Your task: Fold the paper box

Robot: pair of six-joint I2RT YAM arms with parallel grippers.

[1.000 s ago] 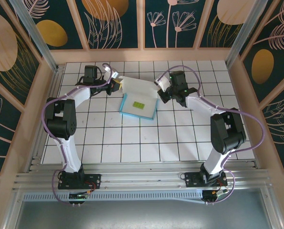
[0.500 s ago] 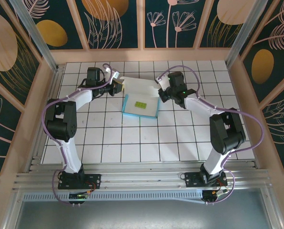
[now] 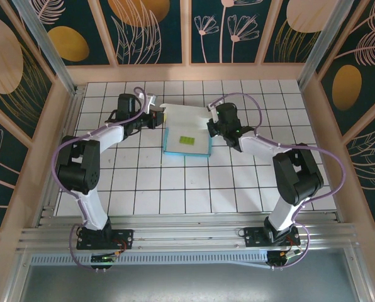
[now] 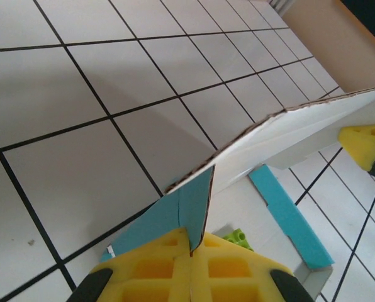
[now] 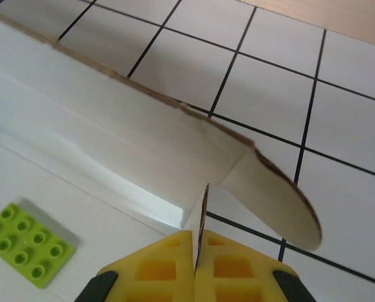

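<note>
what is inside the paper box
A green studded brick lies on the white floor of the paper box. From above, the raised far flap covers part of that floor.

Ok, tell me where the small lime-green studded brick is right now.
In the top view the lime-green studded brick lies on the white inside of the turquoise paper box, between the left gripper and right gripper.

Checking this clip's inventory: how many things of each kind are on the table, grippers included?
paper box: 1
green studded brick: 1
grippers, both pinching the box's card: 2 (left gripper, right gripper)
Total: 4
</note>
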